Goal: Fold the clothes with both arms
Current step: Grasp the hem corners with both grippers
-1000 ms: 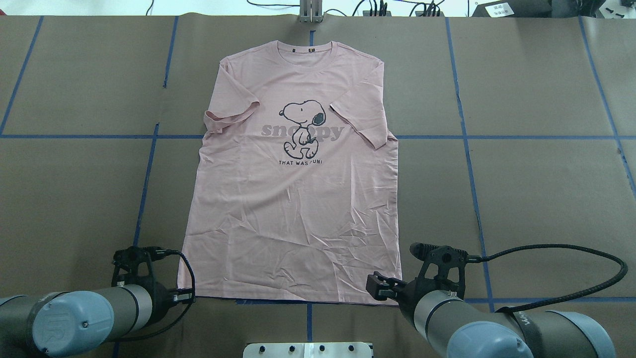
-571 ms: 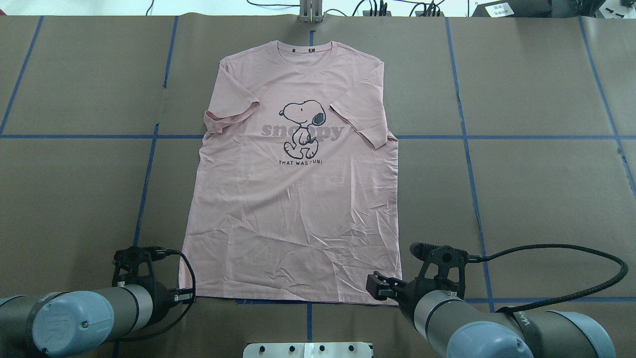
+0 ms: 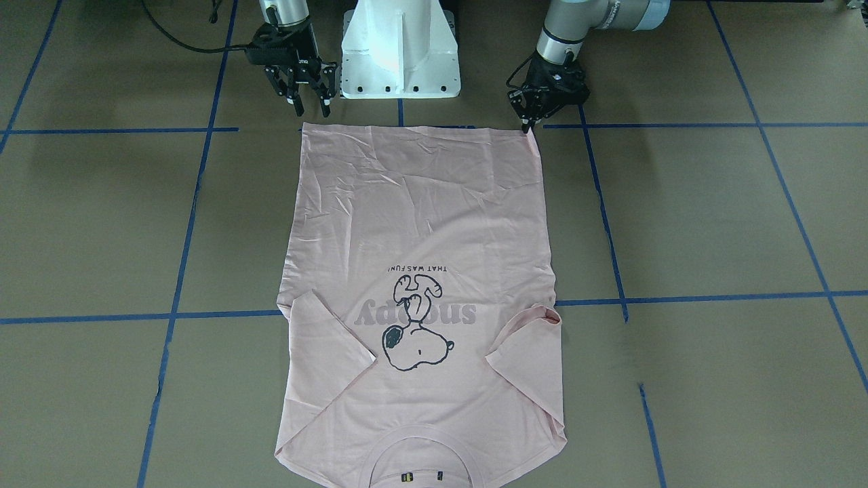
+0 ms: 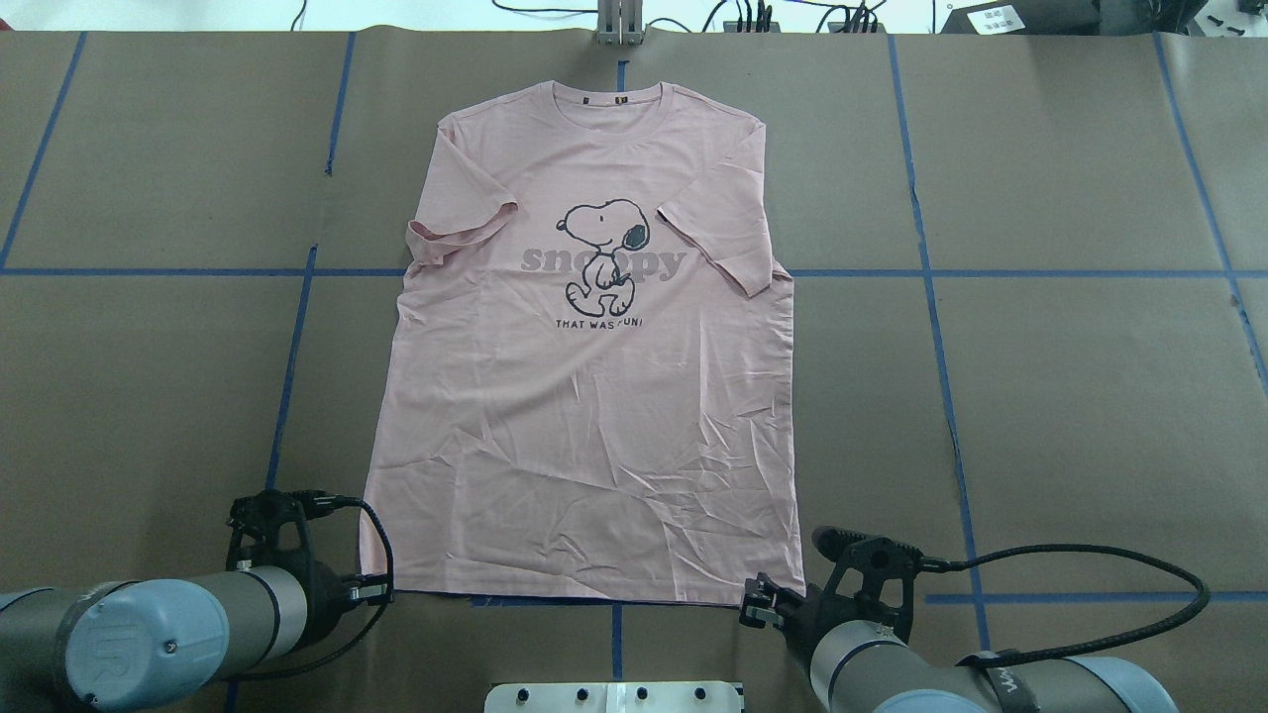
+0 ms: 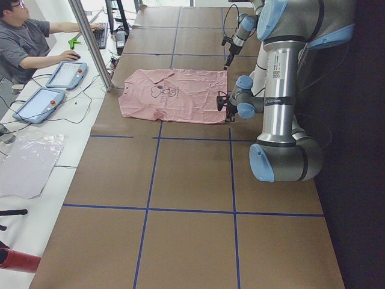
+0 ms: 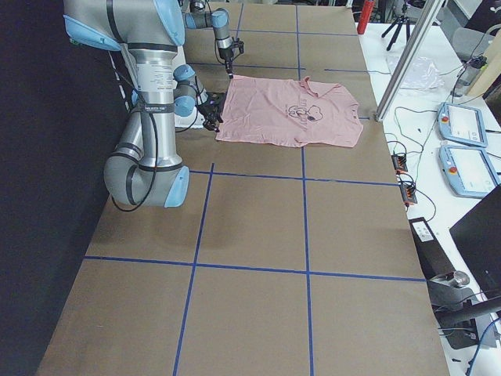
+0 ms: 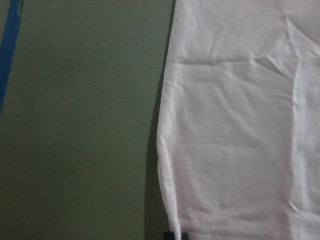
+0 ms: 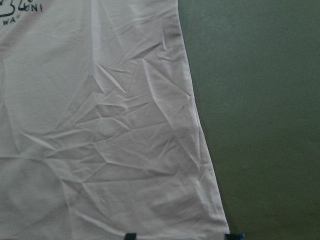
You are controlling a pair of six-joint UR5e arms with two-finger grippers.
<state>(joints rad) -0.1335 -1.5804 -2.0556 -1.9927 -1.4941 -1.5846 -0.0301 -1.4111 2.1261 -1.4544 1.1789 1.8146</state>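
Note:
The pale pink T-shirt (image 4: 584, 426) lies flat and face up on the brown table, collar far from me, both sleeves folded in over the chest; it also shows in the front view (image 3: 420, 203). My left gripper (image 3: 525, 126) is shut, its tips pinched on the shirt's near-left hem corner (image 7: 172, 225), low at the table. My right gripper (image 3: 308, 107) is open, its two fingertips (image 8: 130, 236) spread along the hem by the near-right corner (image 8: 215, 227), just short of the cloth. In the overhead view both grippers show plainly at the near hem.
The white pedestal base (image 3: 400, 47) stands between the arms behind the hem. Blue tape lines (image 4: 931, 297) cross the brown table cover (image 4: 1070, 376). A metal post (image 4: 619, 25) stands beyond the collar. An operator (image 5: 24, 42) sits at the far side with tablets.
My right arm has come lower and slightly back toward the base, its gripper still by the hem's near-right corner. The left arm and the shirt have hardly moved.

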